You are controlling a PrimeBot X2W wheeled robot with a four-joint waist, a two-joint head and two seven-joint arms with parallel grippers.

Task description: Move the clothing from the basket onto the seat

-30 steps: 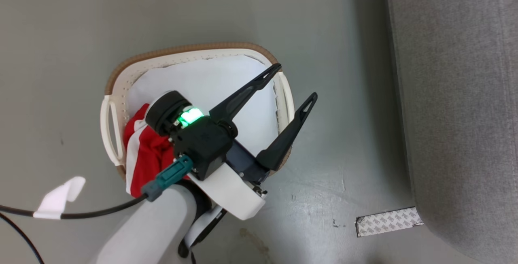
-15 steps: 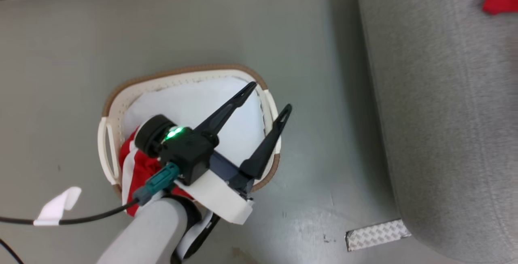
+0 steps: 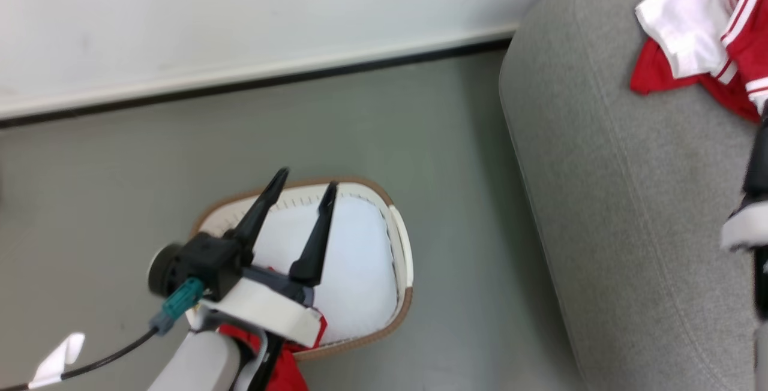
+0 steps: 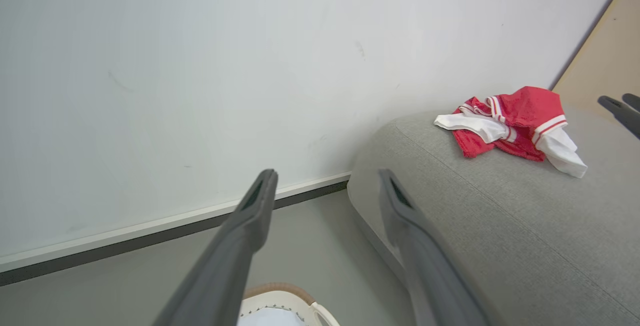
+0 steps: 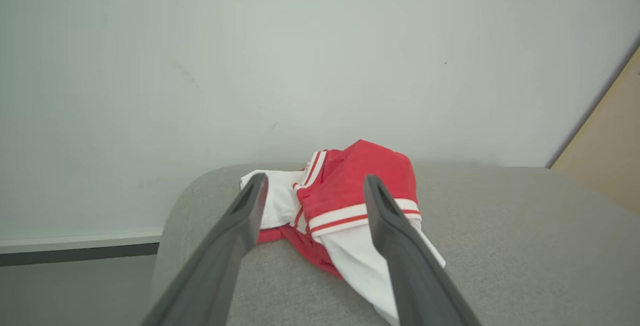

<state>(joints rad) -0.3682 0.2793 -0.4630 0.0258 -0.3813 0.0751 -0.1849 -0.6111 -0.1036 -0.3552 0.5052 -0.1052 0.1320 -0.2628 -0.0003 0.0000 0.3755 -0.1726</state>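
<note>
A: Which materials?
B: The seat (image 3: pixel 630 211) is coarse grey weave, rounded at its edge. Soft crumpled clothing (image 3: pixel 708 49), red and white, lies on it. A red garment (image 3: pixel 289 376) is at the near end of the oval plastic basket (image 3: pixel 403 247) beside the seat.
A: What has changed?
B: The head camera has turned; the wall (image 3: pixel 240 13) is visible now.
A: The grippers?
B: Left gripper (image 3: pixel 306 178), over the basket, and right gripper (image 5: pixel 315 180), over the seat, have their fingers spread apart, both empty

Clothing (image 3: pixel 678 43) on seat (image 3: pixel 630 199) — basket (image 3: pixel 404 250) to its left
</note>
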